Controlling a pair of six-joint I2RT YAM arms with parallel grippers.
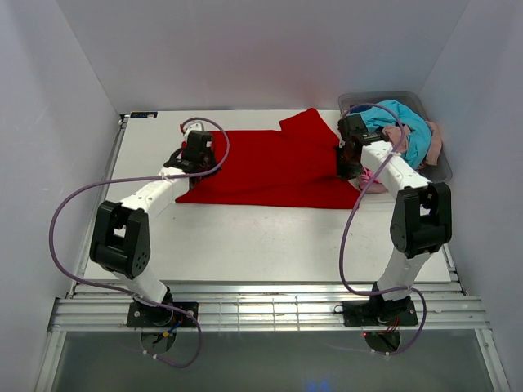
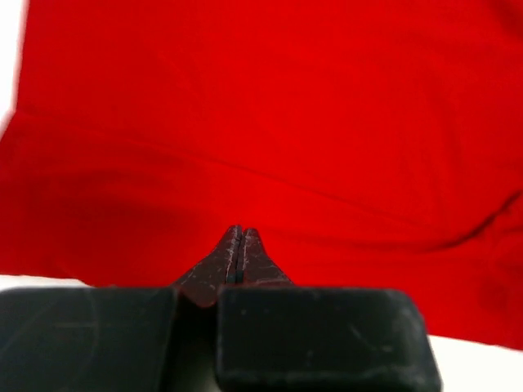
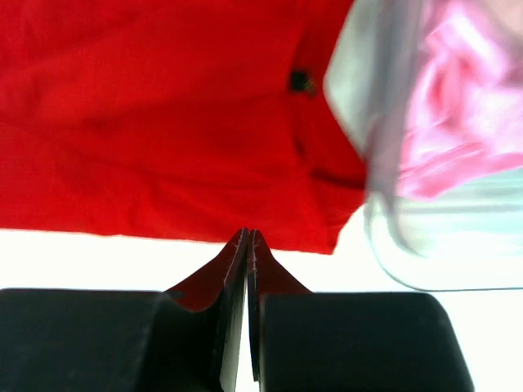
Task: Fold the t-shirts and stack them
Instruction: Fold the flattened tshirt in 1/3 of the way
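Over red t-shirt [image 1: 270, 167], left gripper [image 2: 239, 232] closed

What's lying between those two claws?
The red t-shirt, spread flat on the table, fills the stretch between the left claw and the right claw. The top view shows it.

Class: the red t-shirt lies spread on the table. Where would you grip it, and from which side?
Probably the near corners of the red t-shirt, coming low from the near side. It lies flat, so only its free edge over bare table offers a lip to pinch; the far right side crowds the bin.
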